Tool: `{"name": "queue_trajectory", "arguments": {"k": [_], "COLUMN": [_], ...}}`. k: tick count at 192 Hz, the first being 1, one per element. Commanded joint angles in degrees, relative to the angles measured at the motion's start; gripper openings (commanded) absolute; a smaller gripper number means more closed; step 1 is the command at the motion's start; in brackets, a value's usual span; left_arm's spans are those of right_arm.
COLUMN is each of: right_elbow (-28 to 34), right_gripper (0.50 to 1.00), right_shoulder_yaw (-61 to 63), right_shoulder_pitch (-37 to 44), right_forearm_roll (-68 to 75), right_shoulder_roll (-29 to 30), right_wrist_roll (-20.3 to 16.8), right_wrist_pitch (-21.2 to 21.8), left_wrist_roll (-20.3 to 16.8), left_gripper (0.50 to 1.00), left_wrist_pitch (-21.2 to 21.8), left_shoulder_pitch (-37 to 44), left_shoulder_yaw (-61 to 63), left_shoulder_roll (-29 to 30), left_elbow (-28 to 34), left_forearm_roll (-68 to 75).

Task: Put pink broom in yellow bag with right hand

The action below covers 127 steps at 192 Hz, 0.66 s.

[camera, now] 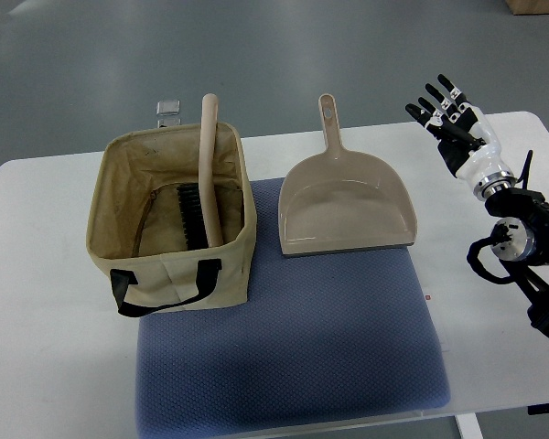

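A blue textured fabric mat (293, 357) covers the desk's near edge. On its far left corner stands my pale yellow canvas bag with black handles (172, 219). The pink plastic broom (207, 174) is already inside, bristles down, handle leaning on the bag's far rim. It looks light and stiff; the smooth handle is the place to hold. Beside it lies a pink dustpan (346, 206). At the far right corner my right robot hand (450, 119) hovers, fingers spread, empty.
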Motion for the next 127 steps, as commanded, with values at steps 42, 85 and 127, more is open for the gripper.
{"name": "queue_trajectory", "arguments": {"k": [42,85,127], "right_elbow": [-6.02,-6.46,-6.55], "right_gripper": [0.932,0.932,0.932], "right_shoulder_yaw": [1.21,5.25,5.34], "right_shoulder_pitch": [-1.18,-2.06,-2.15], "right_forearm_roll": [-0.33,-0.25,-0.24], "right_shoulder_roll": [1.76,4.40,4.31], "right_wrist_roll": [0.00,0.26,0.53], "right_wrist_pitch": [14.04,13.69,13.69], "left_wrist_roll": [0.02,0.02,0.02], "left_gripper": [1.000,1.000,1.000], "left_wrist_pitch": [0.01,0.01,0.01], "left_shoulder_pitch": [-0.01,-0.01,-0.01], "left_shoulder_yaw": [0.00,0.00,0.00], "left_shoulder_roll": [0.00,0.00,0.00], "left_elbow": [-0.06,0.03,-0.06], "left_forearm_roll": [0.00,0.00,0.00]}}
